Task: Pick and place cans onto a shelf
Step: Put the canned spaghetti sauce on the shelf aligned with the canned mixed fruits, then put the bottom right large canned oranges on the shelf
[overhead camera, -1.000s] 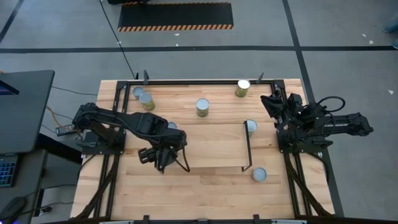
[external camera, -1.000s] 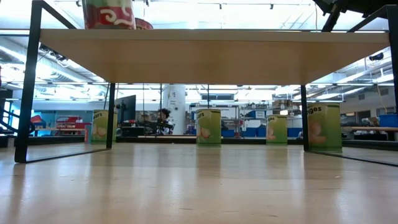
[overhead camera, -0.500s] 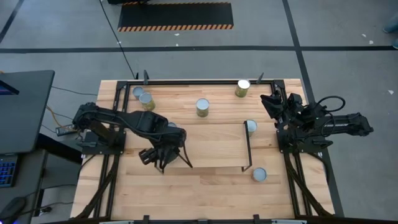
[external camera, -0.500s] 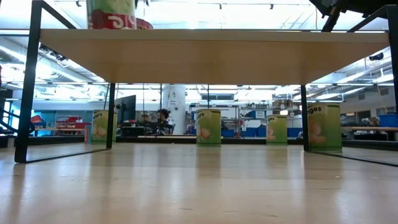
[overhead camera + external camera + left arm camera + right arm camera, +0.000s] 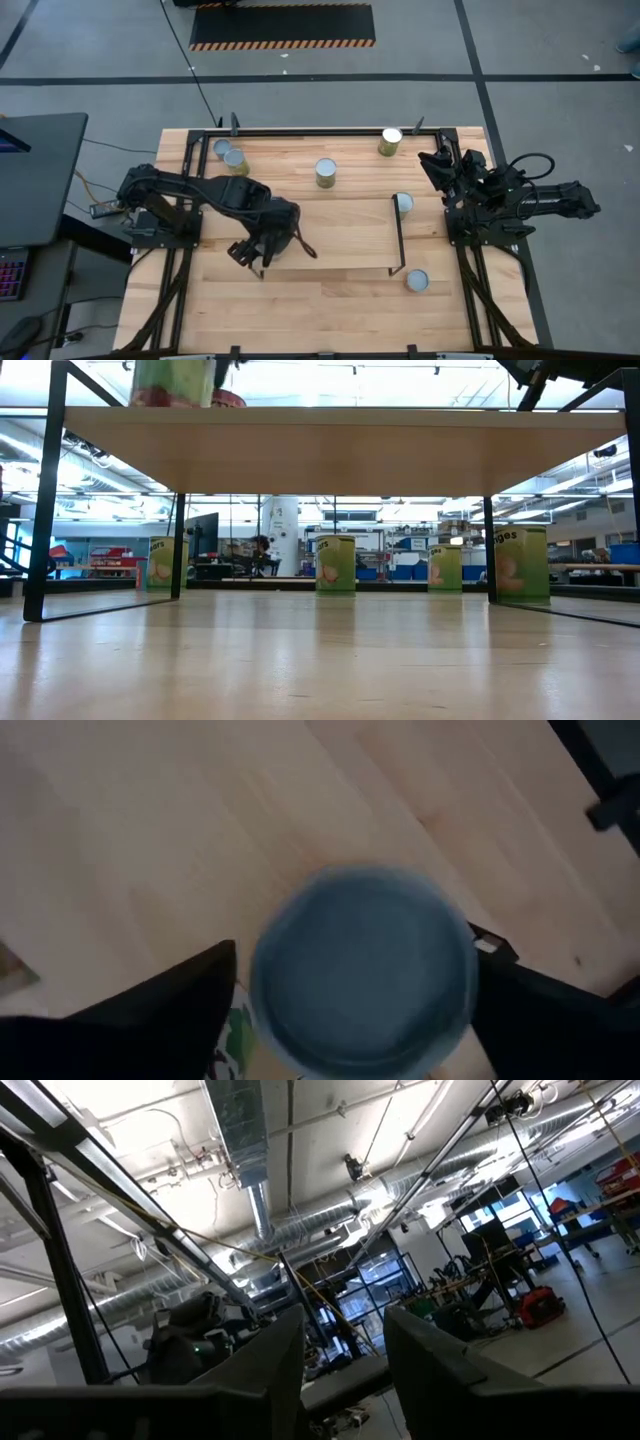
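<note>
The left gripper point(image 5: 262, 243) is seen over the left end of the shelf point(image 5: 345, 235); in the left wrist view a can point(image 5: 365, 970) stands upright directly between its two fingers point(image 5: 165, 1010), its round top facing the camera and its long axis vertical, in line with the gripper's approach; the jaws are spread wide, with a sliver of gap visible on either side of the can, so the can is judged to be released rather than gripped. In the low view the same can point(image 5: 172, 382) is seen resting on the shelf's top board near its left frame end, with the red edge of another can just beside it. The coming move is judged to turn on that relation; the can lies straight below and between the jaws, so a clean withdrawal would have to be made straight up along the can's axis, without sideways drift that could tip it.

The remaining cans are left on the table point(image 5: 340, 315): two close together at the far left corner point(image 5: 229, 156), one mid-table point(image 5: 325, 173), one at the far edge point(image 5: 390, 141), one beside the shelf's right frame point(image 5: 403, 204) and one near the front right point(image 5: 417, 281). The first three are judged nearer the left arm; the others nearer the right.

The right gripper point(image 5: 437, 163) is parked at the table's right edge, pointed up into the room; its fingers point(image 5: 270, 1370) are seen partly apart, with nothing between them.
</note>
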Controlling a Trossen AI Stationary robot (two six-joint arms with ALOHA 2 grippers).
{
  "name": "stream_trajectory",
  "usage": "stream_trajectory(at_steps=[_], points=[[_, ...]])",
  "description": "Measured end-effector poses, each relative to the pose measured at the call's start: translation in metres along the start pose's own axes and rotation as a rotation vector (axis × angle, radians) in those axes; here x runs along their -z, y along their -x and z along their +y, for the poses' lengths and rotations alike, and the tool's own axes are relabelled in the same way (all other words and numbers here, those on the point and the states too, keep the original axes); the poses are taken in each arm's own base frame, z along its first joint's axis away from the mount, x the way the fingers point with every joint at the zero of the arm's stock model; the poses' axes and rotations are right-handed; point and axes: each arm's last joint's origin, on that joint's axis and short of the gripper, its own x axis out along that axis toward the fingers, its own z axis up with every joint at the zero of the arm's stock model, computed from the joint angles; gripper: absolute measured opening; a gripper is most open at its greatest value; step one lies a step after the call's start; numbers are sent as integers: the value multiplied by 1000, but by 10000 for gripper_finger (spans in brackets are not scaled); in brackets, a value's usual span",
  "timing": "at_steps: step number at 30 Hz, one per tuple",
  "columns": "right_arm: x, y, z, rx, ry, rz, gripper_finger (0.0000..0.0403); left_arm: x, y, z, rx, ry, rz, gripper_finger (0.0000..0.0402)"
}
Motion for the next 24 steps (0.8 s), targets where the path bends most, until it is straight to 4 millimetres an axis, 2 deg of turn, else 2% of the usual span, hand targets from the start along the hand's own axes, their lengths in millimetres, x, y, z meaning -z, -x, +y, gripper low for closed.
stream_trajectory(at_steps=[2,8,11,14,17,19,24], points=[[0,0,0,0,0,0,147,0,0,0,1,16,-1,390],[0,0,0,1,-18,5,148,-2,1,-3,-30,44,11,385],[2,0,0,-8,-17,27,148,-5,14,-3,-77,108,-14,385],[5,0,-1,-1,-28,54,147,-11,36,-5,-132,196,-89,385],[8,0,-2,10,-55,82,147,-17,60,-9,-146,362,-205,385],[10,1,-3,15,-71,103,147,-19,71,-11,-155,545,-268,385],[14,1,-4,31,-91,150,146,-17,74,-18,-159,910,-270,386]])
